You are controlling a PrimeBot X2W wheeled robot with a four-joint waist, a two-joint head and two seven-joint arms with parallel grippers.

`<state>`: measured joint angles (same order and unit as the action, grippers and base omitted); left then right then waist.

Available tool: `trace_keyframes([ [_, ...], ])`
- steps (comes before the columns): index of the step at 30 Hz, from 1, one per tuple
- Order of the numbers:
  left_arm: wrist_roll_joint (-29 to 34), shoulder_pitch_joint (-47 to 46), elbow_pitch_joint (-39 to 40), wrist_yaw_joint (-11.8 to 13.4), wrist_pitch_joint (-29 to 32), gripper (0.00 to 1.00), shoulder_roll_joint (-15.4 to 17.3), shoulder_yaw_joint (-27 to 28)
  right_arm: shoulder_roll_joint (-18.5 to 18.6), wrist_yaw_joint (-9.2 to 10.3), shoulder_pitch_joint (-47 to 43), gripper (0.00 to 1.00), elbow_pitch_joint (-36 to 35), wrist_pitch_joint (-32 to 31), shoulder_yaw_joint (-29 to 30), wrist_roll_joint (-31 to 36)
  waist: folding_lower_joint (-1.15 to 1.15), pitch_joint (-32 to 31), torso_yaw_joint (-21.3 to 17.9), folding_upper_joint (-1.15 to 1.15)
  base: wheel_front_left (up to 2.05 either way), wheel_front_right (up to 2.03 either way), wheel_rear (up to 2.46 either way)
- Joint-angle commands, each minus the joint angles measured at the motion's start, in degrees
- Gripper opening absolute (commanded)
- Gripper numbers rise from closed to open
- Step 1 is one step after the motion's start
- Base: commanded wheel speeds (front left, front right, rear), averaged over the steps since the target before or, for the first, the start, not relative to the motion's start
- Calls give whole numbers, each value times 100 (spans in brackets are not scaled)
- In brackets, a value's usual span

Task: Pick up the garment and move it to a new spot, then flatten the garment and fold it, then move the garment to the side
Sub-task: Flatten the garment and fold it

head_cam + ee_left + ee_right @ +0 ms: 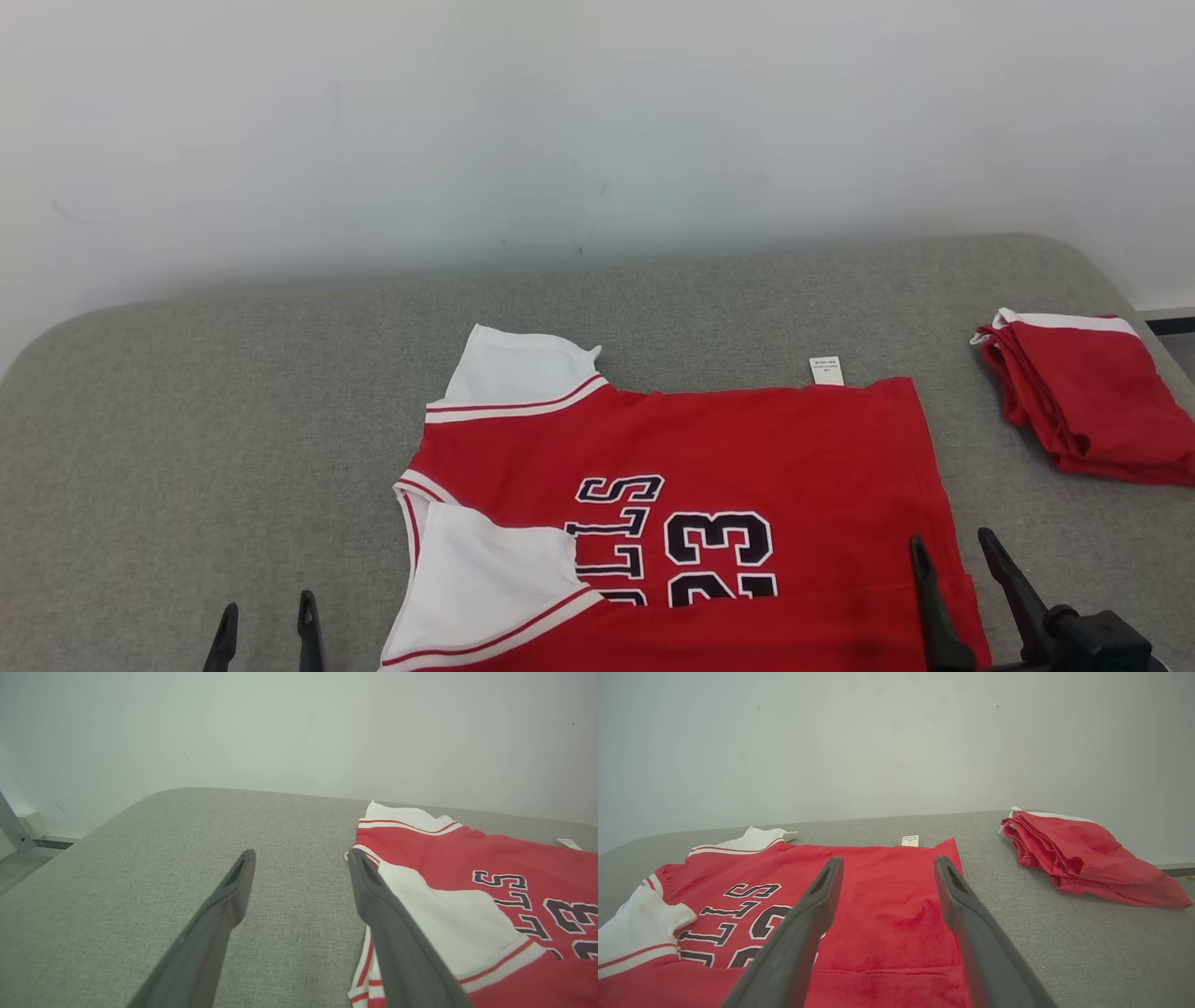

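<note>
We see the garment (747, 448), a red jersey with white sleeves and dark lettering, spread out on the grey padded table (233, 392) a little right of the middle. Its neck end points left and its hem points right. The near part runs off the bottom edge of the head view. One white sleeve (513, 369) lies at the far left corner of the garment, and the other sleeve (485, 579) is folded in over the red cloth at the near left. A small white label (826, 370) sticks out from the far edge, toward the right.

Our left gripper (267, 607) sits at the near left with its two dark fingers spread wide and nothing between them. It is over bare grey cloth, just left of the near sleeve. In the left wrist view its right finger crosses the sleeve's edge, but it does not touch.

Our right gripper (952, 539) is at the near right, also spread wide and holding nothing. Its fingers reach over the hem end of the garment. They do not rest on the cloth but stand above it.

A second red piece (1092, 401), folded into a stack with a white band, lies at the far right of the table, well apart from the garment. A pale wall (597, 121) stands behind the table.
</note>
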<state>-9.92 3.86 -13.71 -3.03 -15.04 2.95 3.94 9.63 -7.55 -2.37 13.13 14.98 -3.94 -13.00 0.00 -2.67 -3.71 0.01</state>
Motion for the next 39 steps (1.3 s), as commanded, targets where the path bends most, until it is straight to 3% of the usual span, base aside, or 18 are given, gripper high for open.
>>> trace_keyframes([
  [1, -13, 14, 28, 14, -15, 100, -11, -14, -31, 16, -3, 100, 22, 25, 18, -11, 0, 10, 0, -1, 0, 0, 0],
  [14, -32, 8, 45, 27, -15, 100, -12, -78, -48, 16, 99, 100, 75, 25, -13, -3, 0, 125, -30, -1, 0, 0, 0],
  [21, -75, -417, -404, -149, 5, 100, 64, -192, 145, 16, 499, 100, 109, -290, -119, -131, 0, 310, -90, -1, 0, 0, 0],
  [31, -521, -2361, -1123, -384, 572, 100, 467, -323, 590, 16, 2201, 100, 476, -2396, -403, -634, 0, 1326, -353, -1, 0, 0, 0],
  [39, -1021, -3903, -1754, -441, 1511, 100, 752, -409, 595, 16, 3675, 100, 709, -3873, -605, -976, 0, 2213, -677, -1, 0, 0, 0],
])
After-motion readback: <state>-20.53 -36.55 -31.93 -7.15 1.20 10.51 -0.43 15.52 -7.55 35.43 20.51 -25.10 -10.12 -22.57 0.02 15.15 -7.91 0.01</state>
